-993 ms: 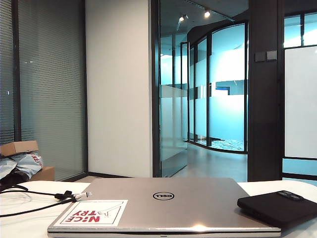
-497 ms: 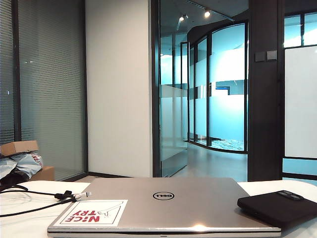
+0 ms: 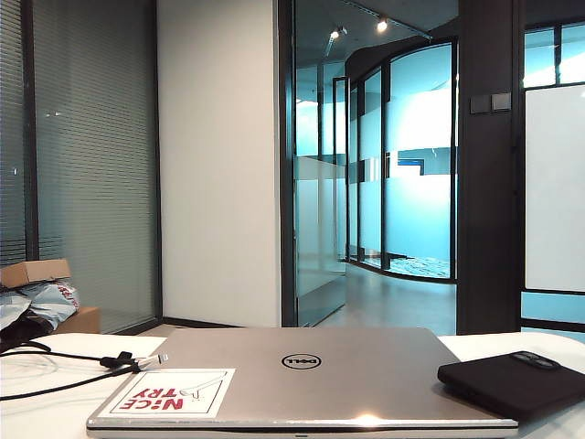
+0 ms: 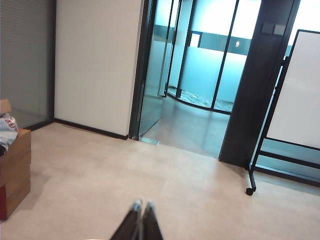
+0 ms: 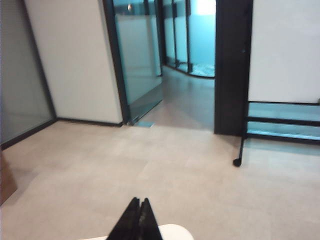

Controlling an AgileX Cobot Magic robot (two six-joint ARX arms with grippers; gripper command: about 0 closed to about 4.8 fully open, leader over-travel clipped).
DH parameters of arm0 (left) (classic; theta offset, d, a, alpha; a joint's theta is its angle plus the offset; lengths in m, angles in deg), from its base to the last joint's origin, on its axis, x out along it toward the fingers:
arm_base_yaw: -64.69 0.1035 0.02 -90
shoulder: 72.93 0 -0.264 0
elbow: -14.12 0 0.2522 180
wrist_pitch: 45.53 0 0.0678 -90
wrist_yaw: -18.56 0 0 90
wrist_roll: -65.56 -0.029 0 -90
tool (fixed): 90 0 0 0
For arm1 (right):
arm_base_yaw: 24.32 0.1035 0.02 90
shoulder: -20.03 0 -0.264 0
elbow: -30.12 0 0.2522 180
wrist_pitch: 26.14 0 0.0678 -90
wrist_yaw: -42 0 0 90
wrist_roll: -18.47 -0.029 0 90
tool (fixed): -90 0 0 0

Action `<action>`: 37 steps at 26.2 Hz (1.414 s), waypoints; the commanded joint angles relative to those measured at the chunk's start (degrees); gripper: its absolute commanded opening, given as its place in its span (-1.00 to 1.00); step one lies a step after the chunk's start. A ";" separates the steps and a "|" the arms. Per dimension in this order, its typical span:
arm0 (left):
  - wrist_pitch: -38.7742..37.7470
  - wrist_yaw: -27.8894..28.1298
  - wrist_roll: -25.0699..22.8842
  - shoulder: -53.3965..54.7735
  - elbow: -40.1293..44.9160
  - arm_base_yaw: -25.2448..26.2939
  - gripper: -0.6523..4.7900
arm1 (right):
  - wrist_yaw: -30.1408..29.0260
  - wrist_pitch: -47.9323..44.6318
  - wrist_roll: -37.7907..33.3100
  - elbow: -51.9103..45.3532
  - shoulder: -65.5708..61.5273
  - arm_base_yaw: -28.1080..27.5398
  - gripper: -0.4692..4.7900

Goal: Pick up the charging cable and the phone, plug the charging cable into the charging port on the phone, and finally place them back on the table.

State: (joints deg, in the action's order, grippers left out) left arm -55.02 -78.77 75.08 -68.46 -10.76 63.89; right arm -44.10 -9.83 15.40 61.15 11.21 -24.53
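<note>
smooth white table (image 3: 55, 407), matte black phone (image 3: 512, 384), thin cable (image 3: 64, 358); left hand (image 4: 139, 206), right hand (image 5: 139, 202) clenched, empty

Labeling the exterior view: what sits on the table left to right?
Charging cable → laptop → phone, all on the table. Neither gripper shows in this view; left gripper and right gripper are shut, seen only in their wrist views, pointing out over the floor.
</note>
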 commanded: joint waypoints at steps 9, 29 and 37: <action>9.51 -0.15 -0.07 18.01 -6.21 -0.07 -0.78 | -7.78 -1.53 -0.15 9.64 -13.57 0.11 -0.84; 18.12 -0.20 -7.82 46.51 -11.96 -8.70 -0.78 | -9.90 1.55 1.31 16.98 -26.67 29.03 -0.84; 17.00 -0.20 -15.15 51.23 -11.96 -9.84 -0.78 | -8.74 7.23 8.31 16.98 -26.67 37.64 -0.84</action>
State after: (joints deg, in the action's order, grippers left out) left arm -37.79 -78.88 63.17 -17.79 -22.56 54.38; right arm -53.44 -3.17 21.84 77.81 -15.63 12.38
